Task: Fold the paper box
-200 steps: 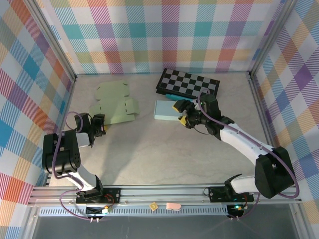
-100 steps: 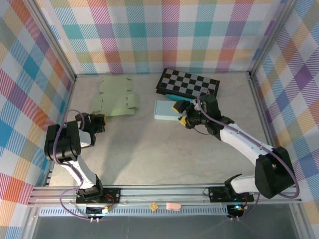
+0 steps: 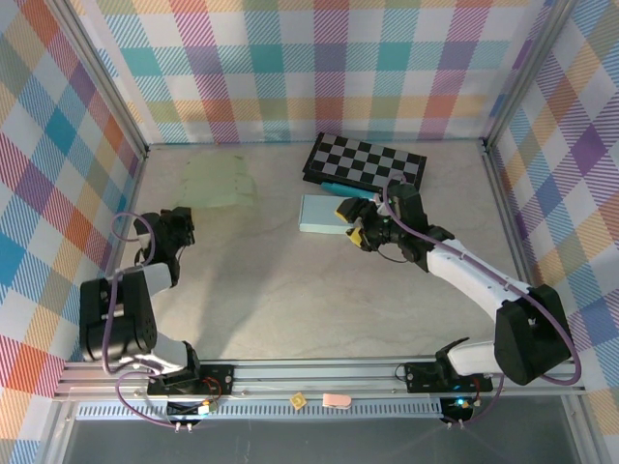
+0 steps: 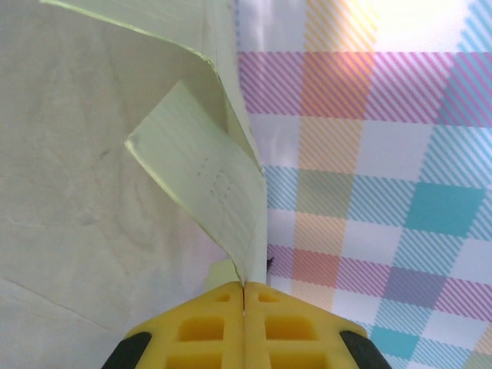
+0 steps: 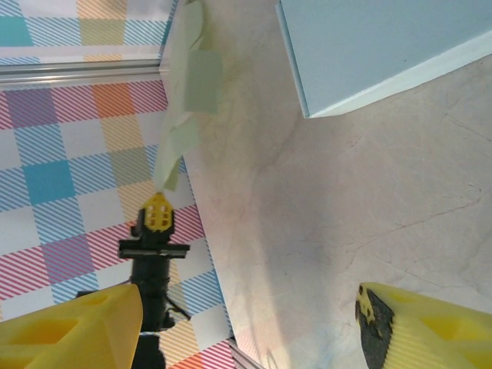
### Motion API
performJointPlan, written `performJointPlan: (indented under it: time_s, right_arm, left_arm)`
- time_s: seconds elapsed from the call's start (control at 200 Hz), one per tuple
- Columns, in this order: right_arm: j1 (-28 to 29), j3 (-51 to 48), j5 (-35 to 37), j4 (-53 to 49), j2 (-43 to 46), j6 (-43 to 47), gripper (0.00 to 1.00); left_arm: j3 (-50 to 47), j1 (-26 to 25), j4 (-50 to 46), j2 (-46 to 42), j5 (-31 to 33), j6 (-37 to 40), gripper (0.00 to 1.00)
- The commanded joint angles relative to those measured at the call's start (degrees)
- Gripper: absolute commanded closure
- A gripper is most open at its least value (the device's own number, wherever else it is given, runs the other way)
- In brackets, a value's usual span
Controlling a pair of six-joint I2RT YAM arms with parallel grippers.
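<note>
Pale-green paper box (image 4: 207, 177) at the far left of the surface (image 3: 290, 290), pinched by one flap in my fully closed left jaws, right jaws open and empty mid-right; I judge a hard tug could tear or free it.

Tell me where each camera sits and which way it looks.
Top external: above and behind the robot, looking down on the table; left pincer and right pincer show.
Left wrist: on the left pincer, shut on the paper box, facing the plaid wall.
Right wrist: behind the open right pincer, facing across the table.
Top external and right wrist share the blue box.
</note>
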State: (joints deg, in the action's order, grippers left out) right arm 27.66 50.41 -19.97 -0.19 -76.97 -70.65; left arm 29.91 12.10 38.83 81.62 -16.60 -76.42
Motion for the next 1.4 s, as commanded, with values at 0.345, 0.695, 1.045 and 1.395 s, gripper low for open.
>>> performJointPlan:
  time_s: [0.345,0.695,1.045,1.395]
  right_arm:
    - [10.9,27.9,5.6,-20.4,-10.3,13.0,0.38]
    - [19.6,44.3,13.5,-28.1,-18.1,9.1,0.4]
    - [22.7,43.6,13.2,-14.2,-24.8,-26.0,0.4]
    - [23.6,50.6,16.4,-9.3,-33.5,-35.1,0.5]
  left_arm:
    - [25.7,-19.9,-62.8,-20.2,30.9,-5.7,1.0]
    - [37.8,-28.5,-77.0,-18.6,40.0,-18.1,1.0]
    - [37.2,-33.3,-72.3,-17.9,41.5,-22.6,1.0]
    - [35.8,-33.9,-70.6,-18.5,38.8,-22.9,1.0]
